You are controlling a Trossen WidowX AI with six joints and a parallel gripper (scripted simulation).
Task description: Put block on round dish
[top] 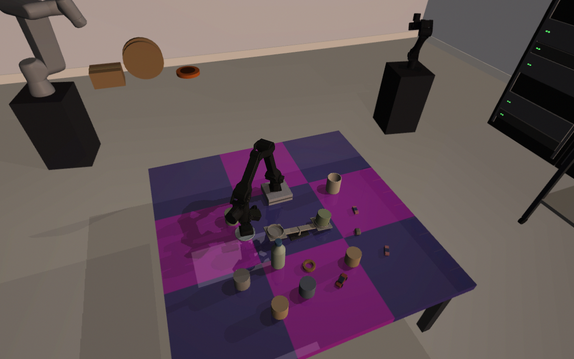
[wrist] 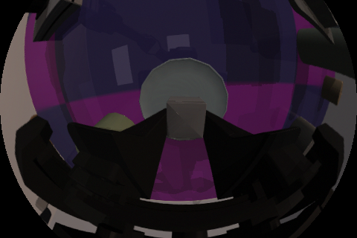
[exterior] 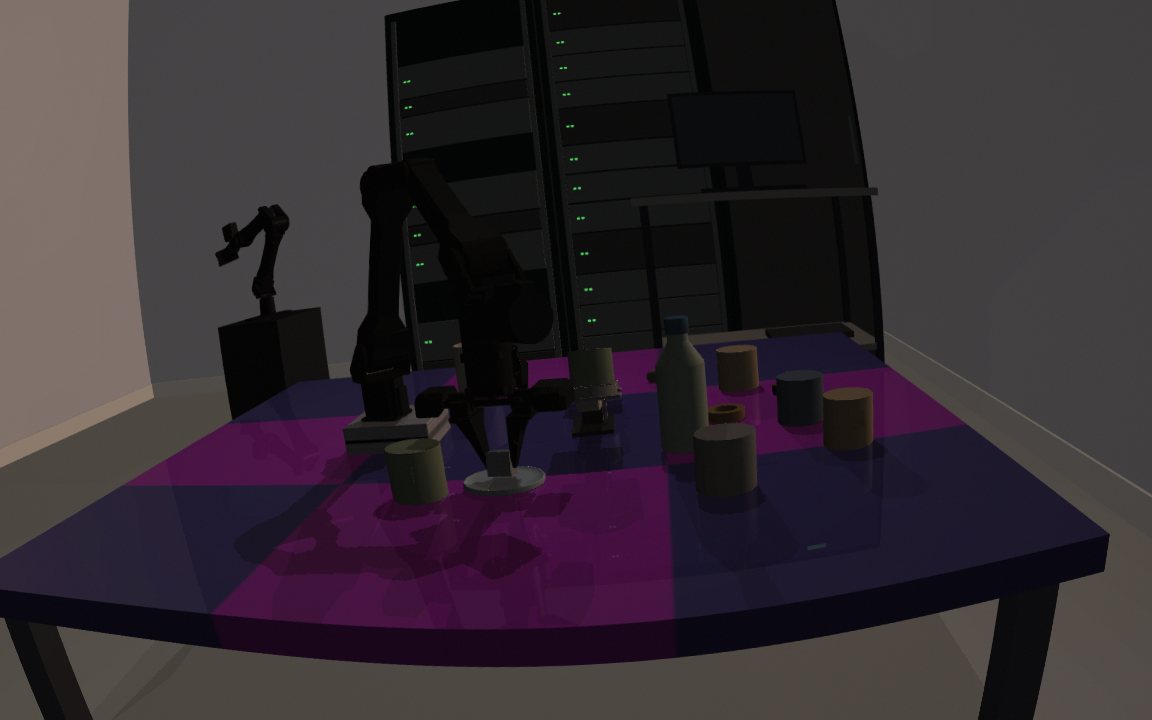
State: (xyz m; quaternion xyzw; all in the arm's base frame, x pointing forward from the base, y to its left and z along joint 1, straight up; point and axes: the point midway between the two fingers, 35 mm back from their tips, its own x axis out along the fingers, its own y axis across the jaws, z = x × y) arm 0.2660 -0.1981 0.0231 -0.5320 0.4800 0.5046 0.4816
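My gripper [exterior: 500,462] [wrist: 184,113] is shut on a small grey block [exterior: 499,464] [wrist: 186,122]. It holds the block low over the round dish [top: 239,237] [exterior: 533,480] [wrist: 182,76]; whether the block touches the dish I cannot tell. One green cup [top: 323,218] [exterior: 591,368] stands on the right-hand end of the balance [top: 304,229] in the top view. The other end, a ringed pan [top: 274,231], is empty. The other green cup [top: 225,213] [exterior: 416,472] [wrist: 114,122] stands on the table beside the dish, partly hidden by the arm in the top view.
A bottle [top: 278,256] [exterior: 680,394] stands near the empty pan. A grey-brown cylinder [top: 241,280] [exterior: 724,461], a dark one [top: 307,287] and tan ones [top: 279,307] [top: 353,257] stand farther off. A ring [top: 307,268], small toy cars and an open beige cup [top: 333,183] are also on the table.
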